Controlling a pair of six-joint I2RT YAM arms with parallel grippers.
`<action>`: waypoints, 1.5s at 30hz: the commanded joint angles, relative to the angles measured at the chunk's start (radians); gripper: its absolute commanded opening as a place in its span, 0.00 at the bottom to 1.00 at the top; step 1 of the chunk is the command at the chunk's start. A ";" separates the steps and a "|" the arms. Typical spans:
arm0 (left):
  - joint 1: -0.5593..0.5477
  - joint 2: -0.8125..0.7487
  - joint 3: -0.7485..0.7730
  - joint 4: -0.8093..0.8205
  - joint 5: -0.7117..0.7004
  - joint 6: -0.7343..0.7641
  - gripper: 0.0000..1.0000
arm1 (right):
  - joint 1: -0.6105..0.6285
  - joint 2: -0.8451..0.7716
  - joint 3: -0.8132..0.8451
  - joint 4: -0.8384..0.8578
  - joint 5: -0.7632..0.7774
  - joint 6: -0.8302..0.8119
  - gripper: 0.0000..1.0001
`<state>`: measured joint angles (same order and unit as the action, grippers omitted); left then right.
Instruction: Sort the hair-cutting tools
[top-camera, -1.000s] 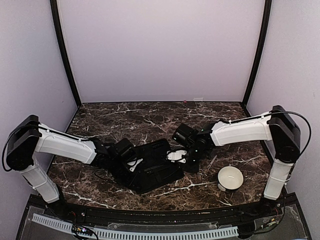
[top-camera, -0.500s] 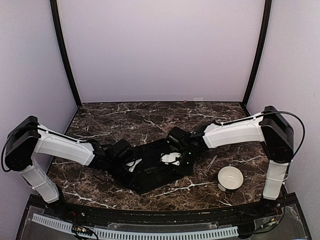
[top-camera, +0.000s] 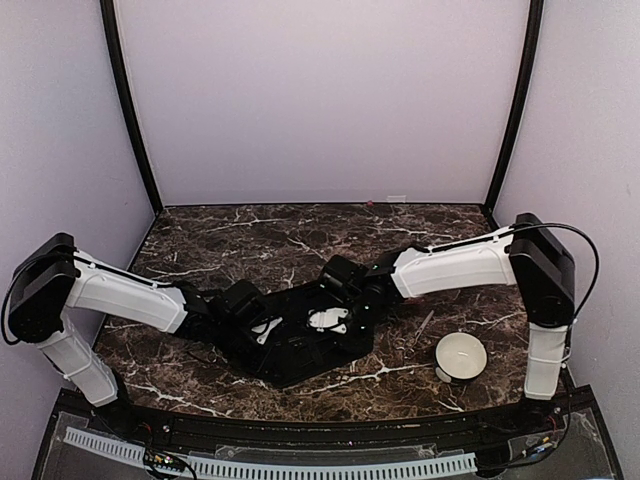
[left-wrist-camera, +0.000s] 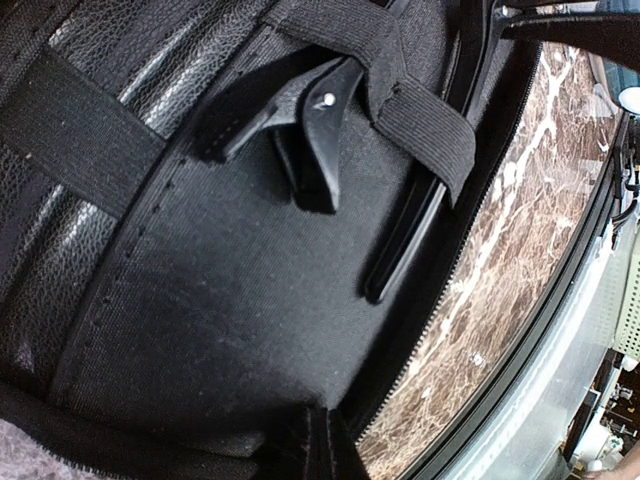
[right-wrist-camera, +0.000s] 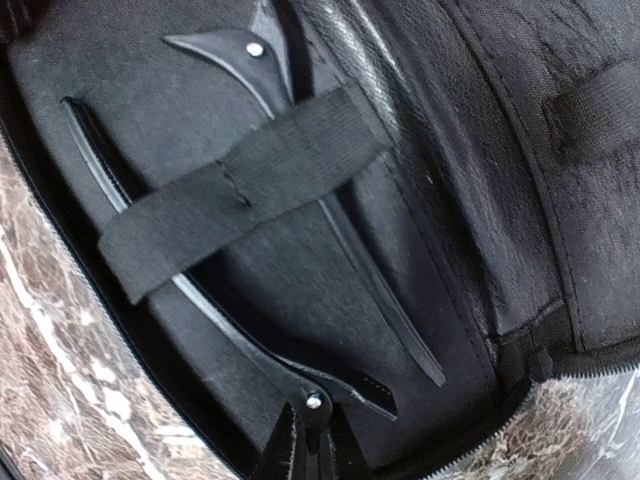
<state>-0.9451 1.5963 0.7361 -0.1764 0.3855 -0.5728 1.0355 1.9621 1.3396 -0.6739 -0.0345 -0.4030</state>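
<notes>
The black case (top-camera: 300, 350) lies open in the middle of the table. In the right wrist view my right gripper (right-wrist-camera: 305, 455) is opening at the hinge end of a slim black hair clip (right-wrist-camera: 200, 300). The clip's long arm runs under an elastic strap (right-wrist-camera: 240, 190) inside the case. A second black clip (right-wrist-camera: 330, 220) lies under the same strap. In the top view the right gripper (top-camera: 322, 325) is over the case's right part. My left gripper (top-camera: 268, 328) sits at the case's left part, its fingertips (left-wrist-camera: 325, 445) closed together on the black lining. The same second clip (left-wrist-camera: 310, 110) sits under the strap there.
A white bowl (top-camera: 461, 355) stands at the front right. A thin silver stick (top-camera: 425, 325) lies on the marble between the case and the bowl. The table's front edge rail (left-wrist-camera: 560, 400) runs close to the case's zip side.
My right gripper has moved left from the case's right edge to over its right part, carrying the clip in under the strap. The left arm has stayed in place.
</notes>
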 joint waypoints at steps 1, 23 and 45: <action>-0.009 0.042 -0.052 -0.069 -0.023 0.000 0.00 | 0.029 0.040 0.009 -0.030 -0.085 0.006 0.08; -0.009 0.065 -0.056 -0.037 -0.017 0.016 0.00 | 0.027 0.034 0.001 -0.012 -0.191 -0.036 0.25; -0.011 -0.064 -0.003 -0.129 -0.052 0.073 0.01 | -0.013 -0.066 -0.051 -0.042 -0.192 -0.057 0.30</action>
<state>-0.9482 1.6001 0.7368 -0.1535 0.3954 -0.5510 1.0447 1.9694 1.3430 -0.6720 -0.2306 -0.4450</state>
